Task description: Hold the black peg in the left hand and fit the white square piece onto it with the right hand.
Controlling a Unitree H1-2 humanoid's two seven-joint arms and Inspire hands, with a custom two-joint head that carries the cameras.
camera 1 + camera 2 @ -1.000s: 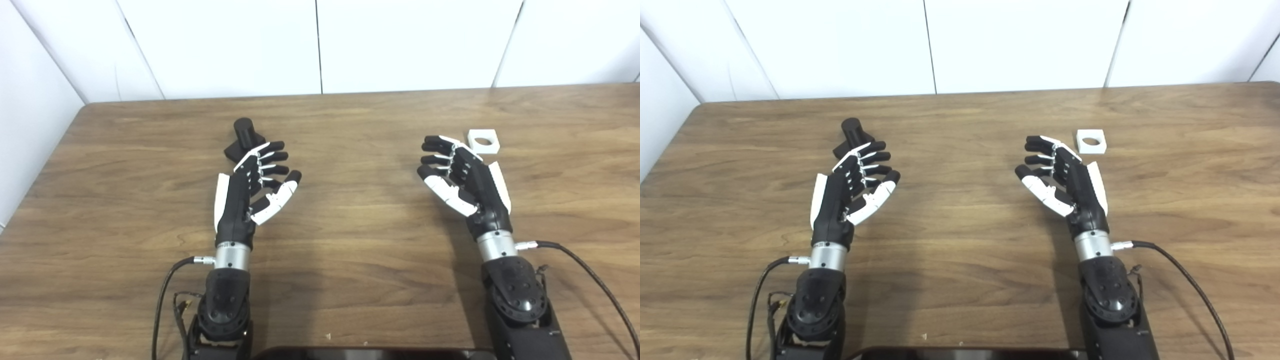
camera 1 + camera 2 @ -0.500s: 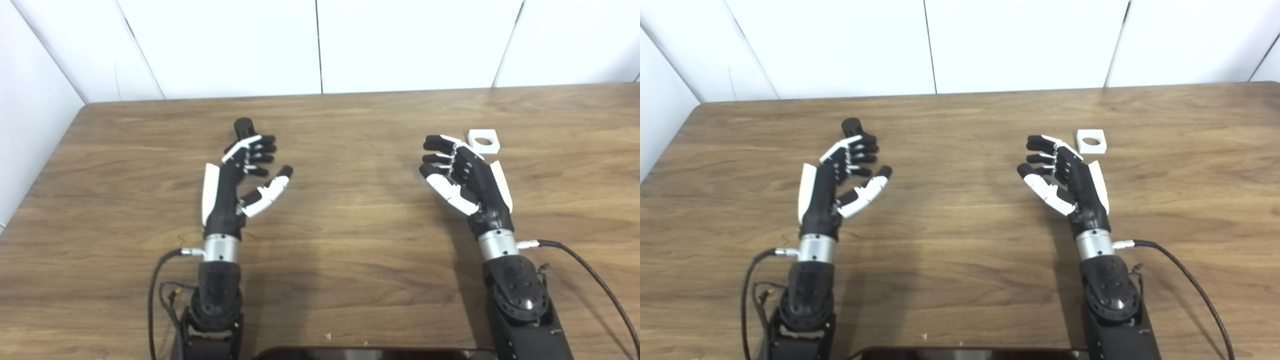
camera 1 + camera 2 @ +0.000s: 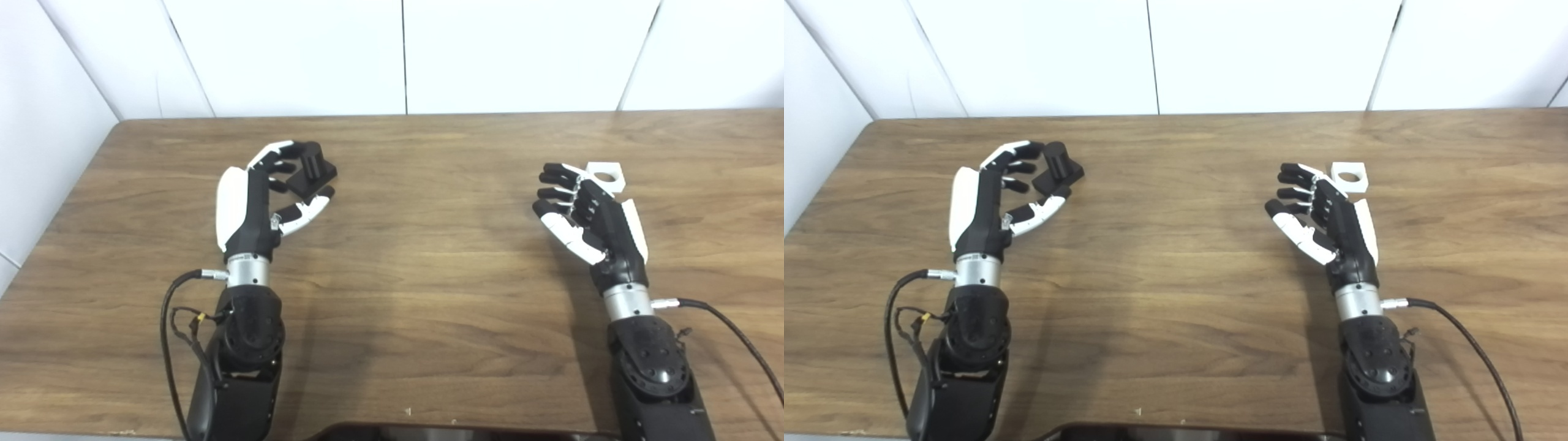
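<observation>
The black peg [image 3: 312, 173] has a round post on a square base and rests on the wooden table [image 3: 429, 245] at the left. My left hand [image 3: 260, 196] is open just left of it, with fingers curled behind the post and the thumb at the base's near side. I cannot tell whether they touch it. The white square piece [image 3: 606, 174] with a round hole lies flat at the right. My right hand [image 3: 591, 214] is open and empty, palm facing left, its fingertips just left of and partly in front of the piece.
White wall panels [image 3: 404, 55] rise behind the table's far edge and at the left side. Cables [image 3: 174, 318] trail from both wrists over the table. A dark object [image 3: 453, 432] shows at the bottom edge between the arms.
The camera has shifted a little. My left hand moved left and forward from in front of the peg to its left side and cupped around it. My right hand edged closer to the white piece.
</observation>
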